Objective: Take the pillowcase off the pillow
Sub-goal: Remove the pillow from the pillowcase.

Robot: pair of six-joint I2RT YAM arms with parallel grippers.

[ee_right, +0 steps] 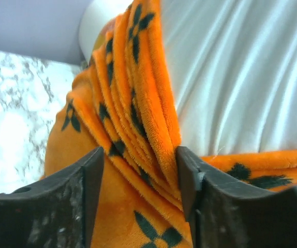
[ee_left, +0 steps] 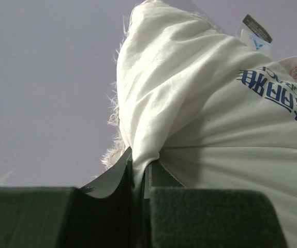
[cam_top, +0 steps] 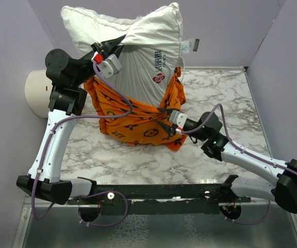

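Pillowcase (cam_top: pixel 138 121) is bunched round the lower end of the pillow (cam_top: pixel 143 57), held up over the marble table (cam_top: pixel 216 93), mouth facing up. Pillow hangs upright from the left gripper, so I'd strip the case downward. Right gripper (cam_top: pixel 164 120) is nearer, jaws apart astride the orange rim folds; can't tell if biting. Left gripper (cam_top: pixel 121 41) is pinched shut on the pillow's upper edge.

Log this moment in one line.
left gripper shut on pillow | right gripper open, astride pillowcase folds | pillowcase bunched around pillow's lower end
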